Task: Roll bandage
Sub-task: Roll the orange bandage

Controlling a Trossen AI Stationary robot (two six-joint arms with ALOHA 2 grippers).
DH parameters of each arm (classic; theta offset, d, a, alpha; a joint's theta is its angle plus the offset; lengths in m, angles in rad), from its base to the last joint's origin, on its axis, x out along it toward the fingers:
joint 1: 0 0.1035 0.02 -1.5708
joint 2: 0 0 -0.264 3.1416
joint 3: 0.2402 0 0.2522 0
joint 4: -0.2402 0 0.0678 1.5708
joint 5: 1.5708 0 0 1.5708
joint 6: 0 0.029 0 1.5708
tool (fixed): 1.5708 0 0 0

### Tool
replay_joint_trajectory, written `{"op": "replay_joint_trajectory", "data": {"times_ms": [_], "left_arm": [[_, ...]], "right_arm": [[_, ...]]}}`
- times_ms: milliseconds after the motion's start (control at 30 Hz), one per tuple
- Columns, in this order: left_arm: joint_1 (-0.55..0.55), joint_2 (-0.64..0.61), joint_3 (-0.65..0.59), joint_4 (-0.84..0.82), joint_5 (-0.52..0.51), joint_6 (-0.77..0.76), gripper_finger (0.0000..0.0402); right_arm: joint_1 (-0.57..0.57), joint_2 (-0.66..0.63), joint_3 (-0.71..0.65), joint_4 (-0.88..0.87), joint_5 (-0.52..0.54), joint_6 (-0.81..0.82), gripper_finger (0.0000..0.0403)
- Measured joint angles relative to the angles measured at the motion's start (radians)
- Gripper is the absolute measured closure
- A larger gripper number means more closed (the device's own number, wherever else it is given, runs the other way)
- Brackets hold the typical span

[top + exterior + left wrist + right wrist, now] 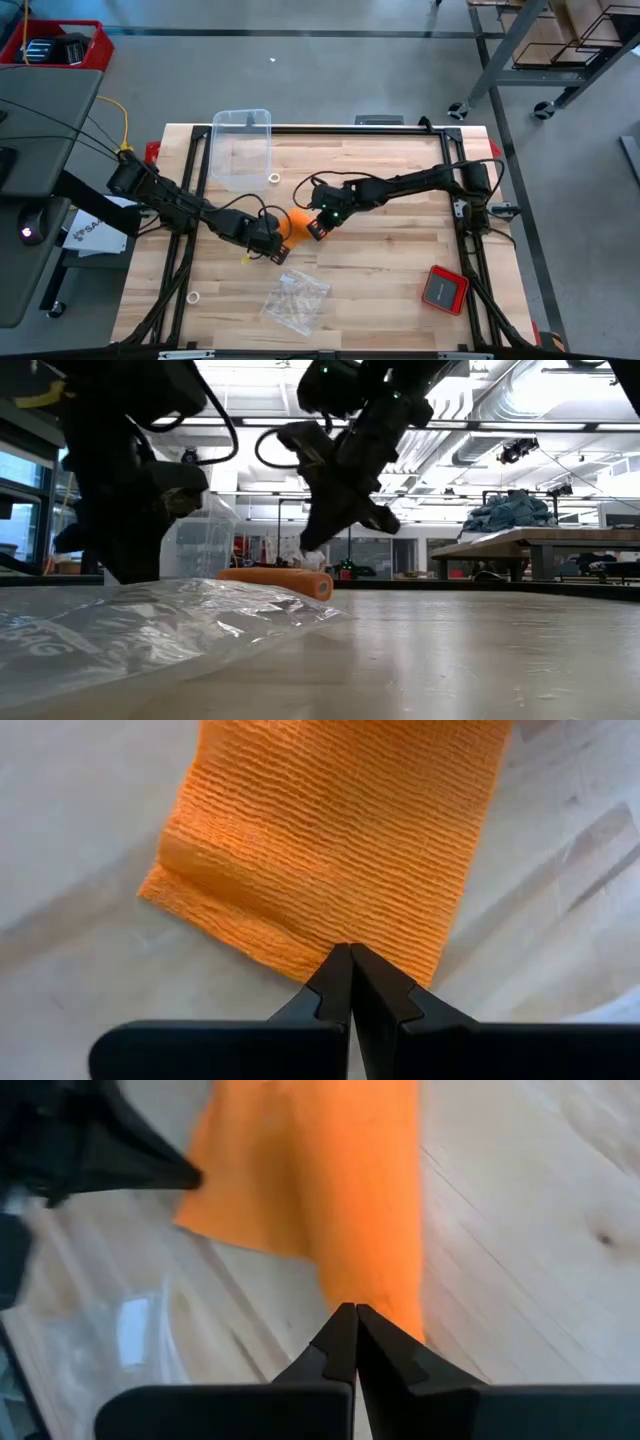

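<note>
The orange bandage [295, 221] lies on the wooden table [400, 260] near its middle. In the low view the bandage [270, 578] is a low, partly rolled band with a round end [320, 587]. One end of the bandage [330, 830] is folded over [200, 870]. My left gripper [272, 248] is shut, and its tips [350, 955] stand at the bandage's near edge. My right gripper [316, 230] is shut too. In the low view my right gripper [308, 548] hangs a little above the bandage [340, 1190], clear of it. My left gripper points steeply down, its shut fingertips [338, 970] at the bandage's long edge [310, 955], a short way from the folded end. I cannot tell whether they press on the cloth or only stand beside it. The bandage lies flat on the table there.
A crumpled clear plastic bag [295, 298] lies near the front edge and fills the low view's left [150, 625]. A clear plastic box [242, 148] stands at the far left. A small red square device [444, 288] lies at the front right. Two white rings [274, 179] [193, 297] lie loose.
</note>
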Motion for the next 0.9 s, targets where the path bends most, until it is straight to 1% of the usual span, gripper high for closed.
{"op": "replay_joint_trajectory", "data": {"times_ms": [167, 300, 467, 500, 700, 800, 900], "left_arm": [[-0.042, 0.000, 0.000, -0.002, -0.035, -0.078, 0.0401], [-0.050, 0.000, 0.000, -0.002, -0.053, -0.116, 0.0402], [-0.051, 0.000, 0.000, 0.001, -0.056, -0.126, 0.0401], [-0.051, 0.000, 0.000, 0.001, -0.056, -0.126, 0.0402], [-0.051, 0.000, 0.000, 0.003, -0.055, -0.141, 0.0401], [-0.051, 0.001, 0.001, 0.003, -0.055, -0.142, 0.0402], [-0.051, 0.001, 0.001, 0.005, -0.055, -0.142, 0.0402]], "right_arm": [[-0.004, 0.000, -0.004, -0.105, 0.018, -0.007, 0.0403], [0.006, 0.000, -0.084, -0.114, 0.018, 0.026, 0.0403], [0.031, -0.004, -0.197, 0.031, -0.024, 0.133, 0.0403], [0.035, -0.005, -0.207, 0.065, -0.044, 0.153, 0.0403], [0.079, 0.000, -0.215, 0.211, -0.061, 0.245, 0.0403], [0.089, 0.000, -0.213, 0.244, -0.020, 0.287, 0.0403], [0.089, 0.000, -0.213, 0.259, 0.031, 0.293, 0.0403]]}}
